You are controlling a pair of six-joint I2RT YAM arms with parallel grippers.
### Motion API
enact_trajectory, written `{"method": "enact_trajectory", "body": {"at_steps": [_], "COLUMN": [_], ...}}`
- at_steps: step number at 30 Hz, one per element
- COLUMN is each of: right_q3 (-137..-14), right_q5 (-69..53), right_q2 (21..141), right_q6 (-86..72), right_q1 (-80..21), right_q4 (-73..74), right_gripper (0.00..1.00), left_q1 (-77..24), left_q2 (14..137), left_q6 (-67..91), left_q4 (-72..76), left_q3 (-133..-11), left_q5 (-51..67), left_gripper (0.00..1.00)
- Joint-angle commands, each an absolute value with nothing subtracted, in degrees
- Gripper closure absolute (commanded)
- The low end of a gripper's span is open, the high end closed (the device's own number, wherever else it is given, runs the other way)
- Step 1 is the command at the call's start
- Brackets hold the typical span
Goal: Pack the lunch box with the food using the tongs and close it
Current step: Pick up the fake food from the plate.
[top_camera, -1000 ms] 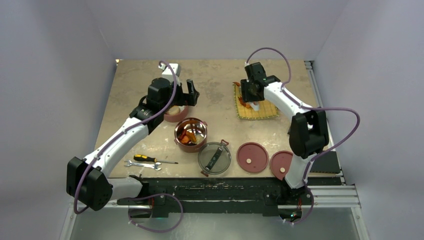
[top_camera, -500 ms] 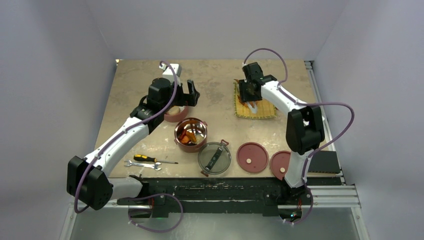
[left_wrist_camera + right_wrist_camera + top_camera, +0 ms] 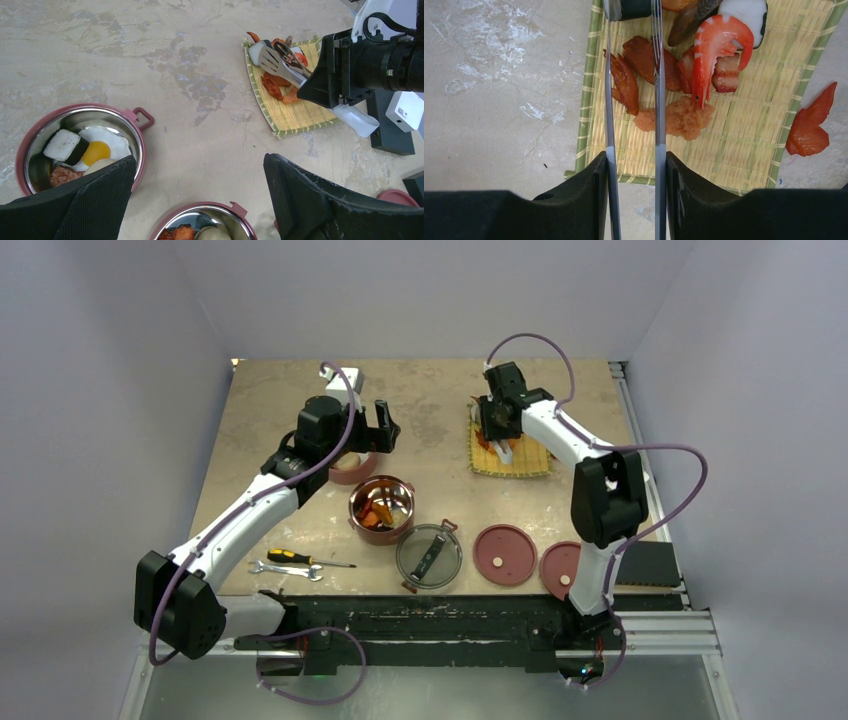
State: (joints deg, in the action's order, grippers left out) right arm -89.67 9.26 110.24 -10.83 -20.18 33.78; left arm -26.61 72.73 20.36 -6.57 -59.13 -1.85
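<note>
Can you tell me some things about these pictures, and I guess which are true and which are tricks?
1. The right gripper holds the tongs over the yellow mat. True.
2. The fried egg lies on the mat. False: it is in a red bowl.
3. The left gripper is clamped on a bowl. False: its fingers stand wide apart and hold nothing.
4. The dark see-through lid lies on the table, not on a bowl. True.
5. The screwdriver is inside a bowl. False: it lies on the table beside the wrench.
6. A shrimp lies on the mat. True.
</note>
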Motion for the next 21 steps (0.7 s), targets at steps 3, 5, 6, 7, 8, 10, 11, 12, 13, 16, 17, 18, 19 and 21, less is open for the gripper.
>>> {"method": "enact_trajectory", "body": {"at_steps": [3, 5, 6, 7, 8, 10, 11, 12, 13, 16, 17, 18, 19, 21], "right_q3": [-91.9, -91.8, -91.7, -91.5, -91.5, -91.4, -91.3, -91.3, -91.0, -89.5, -89.2, -88.9, -88.8, -88.4], "right_q5": [5.5, 5.9, 6.1, 6.5, 6.7, 6.8, 6.9, 6.9, 6.7, 5.8, 5.5, 4.8, 4.2, 2.8], "right_q2": [105.8, 104.9, 104.3, 103.7, 103.1, 102.0, 101.4, 100.8, 100.2, 98.2, 97.7, 97.2, 96.7, 95.6], "right_q6": [-11.4, -11.8, -11.9, -12.0, -12.0, -12.0, -12.0, -12.0, -12.0, -12.0, -12.0, -12.0, -12.0, -11.8], "right_q1": [-20.1, -20.1, -20.1, -20.1, -20.1, -20.1, -20.1, -20.1, -20.1, -20.1, -20.1, -20.1, -20.1, -20.5], "right_q4": [31.0, 30.9, 30.8, 30.7, 30.7, 31.1, 31.4, 31.7, 31.9, 31.9, 31.9, 32.0, 32.2, 32.5], "right_gripper": [0.89, 0.91, 0.92, 0.92, 0.94, 0.94, 0.95, 0.95, 0.96, 1.0, 1.0, 1.0, 1.0, 1.0], "left_q1": [-26.2, -26.2, -26.2, -26.2, -26.2, -26.2, -26.2, -26.1, -26.0, -24.7, -24.1, -23.5, -22.8, -21.2], "left_q2": [72.7, 72.7, 72.7, 72.7, 72.7, 72.6, 72.6, 72.6, 72.6, 72.3, 72.2, 72.1, 72.1, 71.9], "left_q6": [20.2, 20.2, 20.2, 20.2, 20.2, 20.3, 20.4, 20.4, 20.3, 20.6, 20.9, 21.1, 21.2, 21.4], "left_q4": [-5.3, -5.3, -5.3, -5.3, -5.3, -5.2, -5.2, -5.2, -5.3, -5.3, -5.2, -5.1, -5.0, -5.0], "left_q3": [-59.8, -59.8, -59.8, -59.8, -59.8, -59.8, -59.8, -59.8, -59.8, -59.9, -59.8, -59.8, -59.8, -59.9], "left_q5": [-1.2, -1.2, -1.2, -1.2, -1.2, -1.3, -1.3, -1.2, -1.2, -1.1, -0.7, -0.3, -0.3, -0.3], "left_gripper": [0.01, 0.01, 0.01, 0.01, 0.01, 0.01, 0.01, 0.01, 0.01, 0.01, 0.01, 0.01, 0.01, 0.01]}}
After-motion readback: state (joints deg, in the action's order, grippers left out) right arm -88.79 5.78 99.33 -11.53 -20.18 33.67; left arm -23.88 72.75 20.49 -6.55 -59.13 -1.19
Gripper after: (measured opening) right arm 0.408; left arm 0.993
